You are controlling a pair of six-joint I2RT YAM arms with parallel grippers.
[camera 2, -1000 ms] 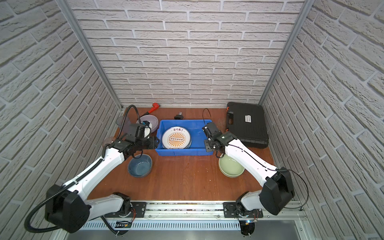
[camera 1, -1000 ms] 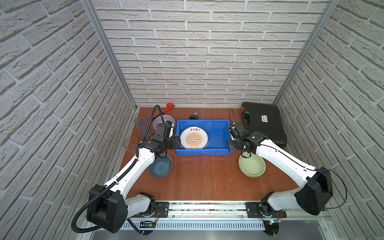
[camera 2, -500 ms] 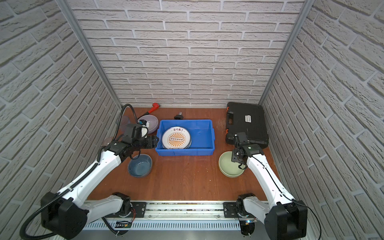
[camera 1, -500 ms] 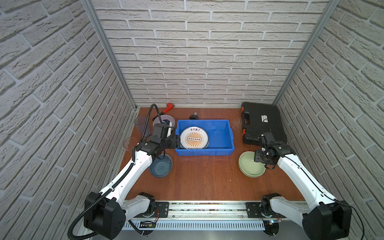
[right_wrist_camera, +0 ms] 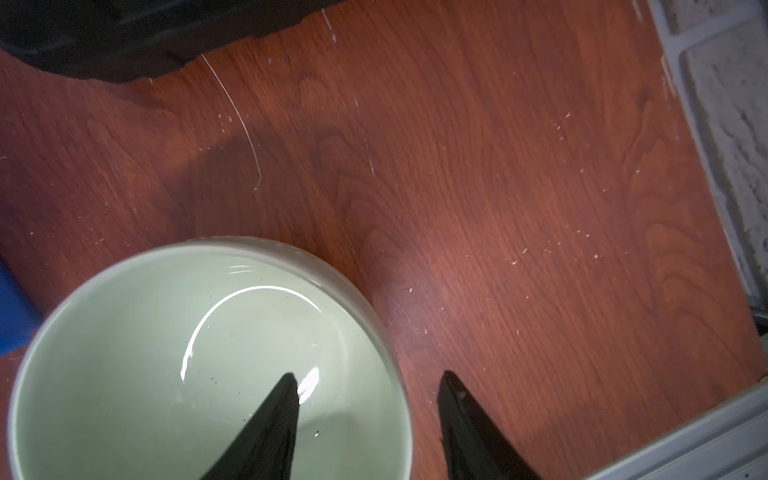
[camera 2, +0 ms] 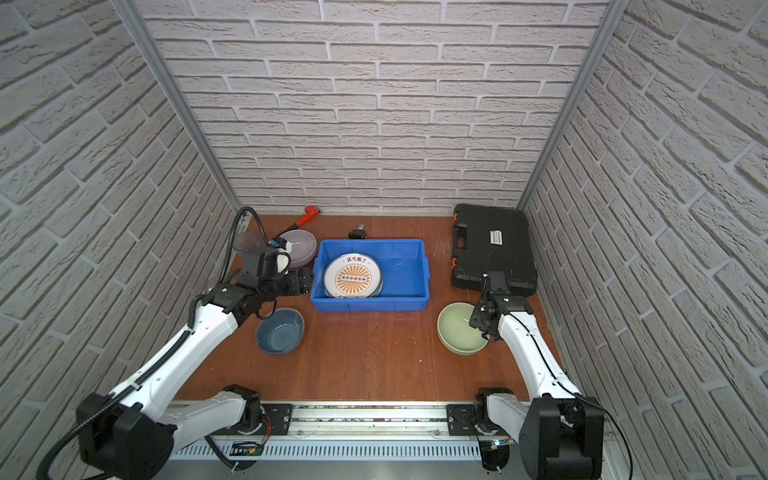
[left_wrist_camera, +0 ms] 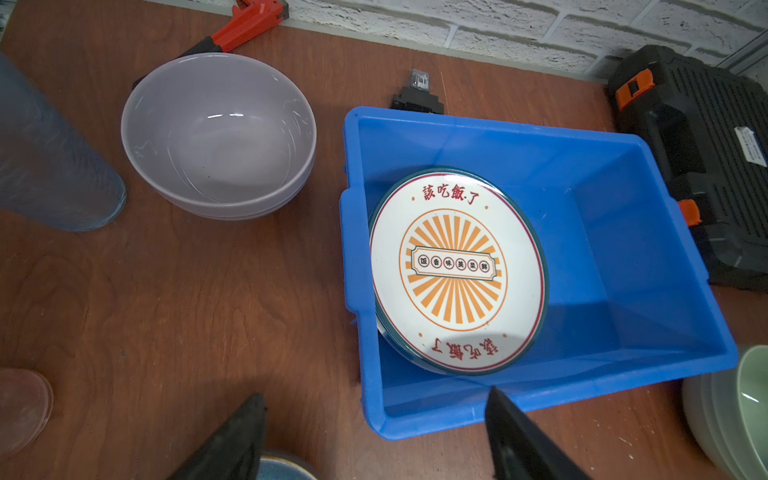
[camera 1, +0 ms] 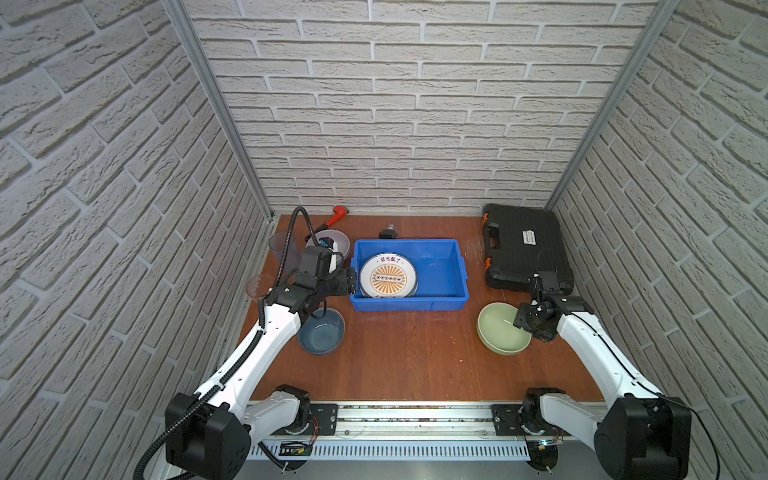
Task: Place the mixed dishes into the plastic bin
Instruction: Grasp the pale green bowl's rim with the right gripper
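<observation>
- Right gripper (right_wrist_camera: 365, 376) swung from bin (camera 1: 409, 242) to green bowl (right_wrist_camera: 166, 353); jaws spread astride its rim.
- Plates (camera 1: 388, 276) stacked inside bin.
- Left gripper (left_wrist_camera: 376, 391) spread, empty, beside bin's left end.
- Wood table (camera 1: 407, 365), scuffed; white brick walls (camera 1: 415, 124) around.

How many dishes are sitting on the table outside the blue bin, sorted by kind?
Bowls: 3 (lilac bowl, dark blue bowl, pale green bowl)
Tumblers: 2 (bluish tumbler, pinkish tumbler)
Plates: 0
Total: 5
</observation>
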